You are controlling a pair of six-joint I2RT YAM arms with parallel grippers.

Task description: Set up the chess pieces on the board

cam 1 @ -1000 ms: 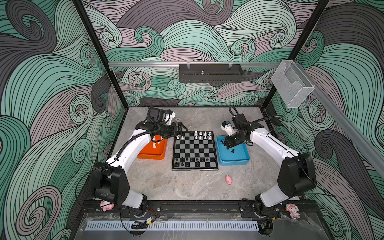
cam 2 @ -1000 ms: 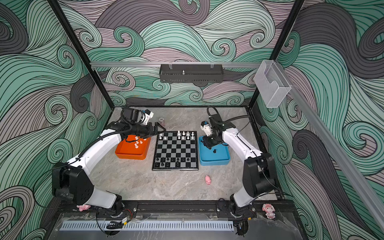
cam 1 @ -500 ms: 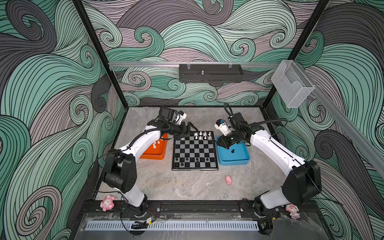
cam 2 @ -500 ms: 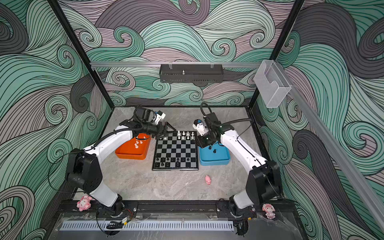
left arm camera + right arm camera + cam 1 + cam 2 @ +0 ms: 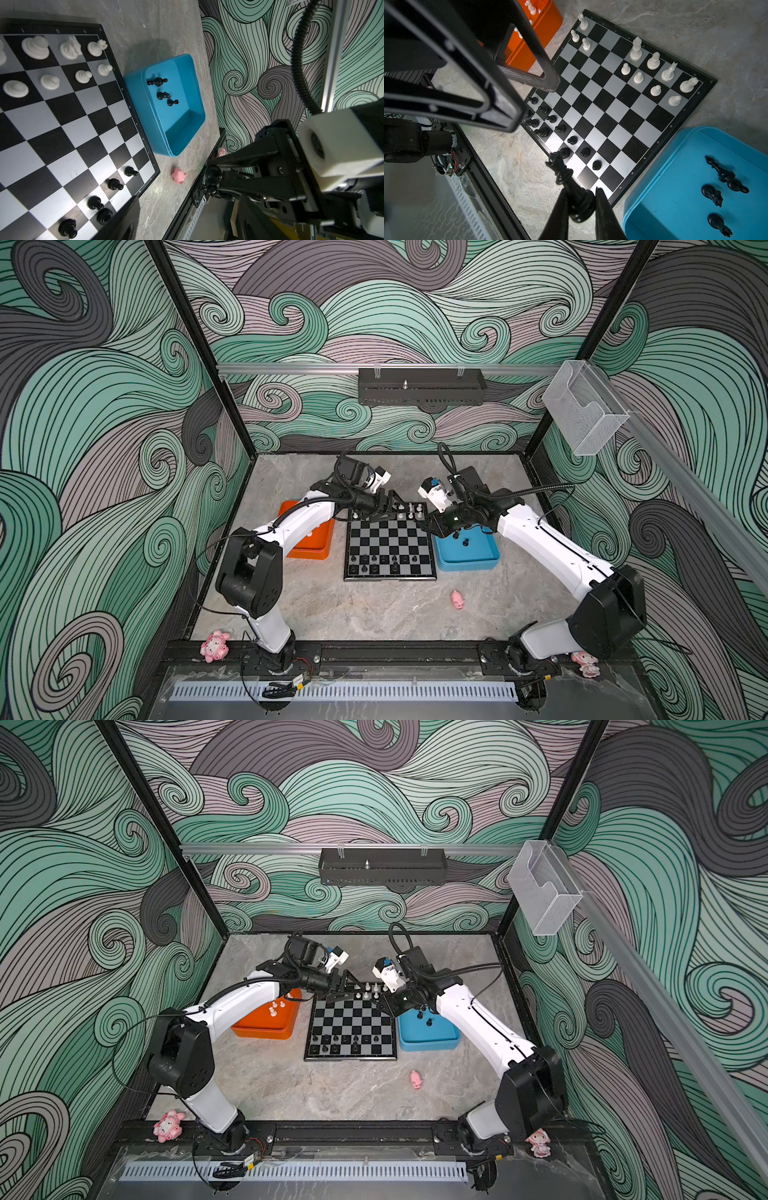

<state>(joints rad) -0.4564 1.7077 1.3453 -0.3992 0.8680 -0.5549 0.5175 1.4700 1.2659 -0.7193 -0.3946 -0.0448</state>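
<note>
Pinching a glossy black chessman (image 5: 562, 172) by its round, ringed base, the right gripper (image 5: 580, 200) hangs over the edge of the board (image 5: 390, 577) beside the blue tray (image 5: 469, 563), with its jaws narrow around the tilted piece. The left gripper (image 5: 532, 104) hovers near the board's far end, its flat black fingers spread with nothing between them. The board is shiny, with black and silvery-grey squares. Tiny pale letters and numerals run along its black border, and 2 up to 7 can be read. Turned-plastic white chessmen (image 5: 654, 61) stand on the far rows and black chessmen (image 5: 560, 128) on the near rows. Four loose black pieces (image 5: 724, 180) lie on their sides in the smooth, round-cornered blue tray. The orange tray (image 5: 262, 1031) holds a few white pieces (image 5: 276, 1006). The table (image 5: 374, 614) looks like veined grey stone.
</note>
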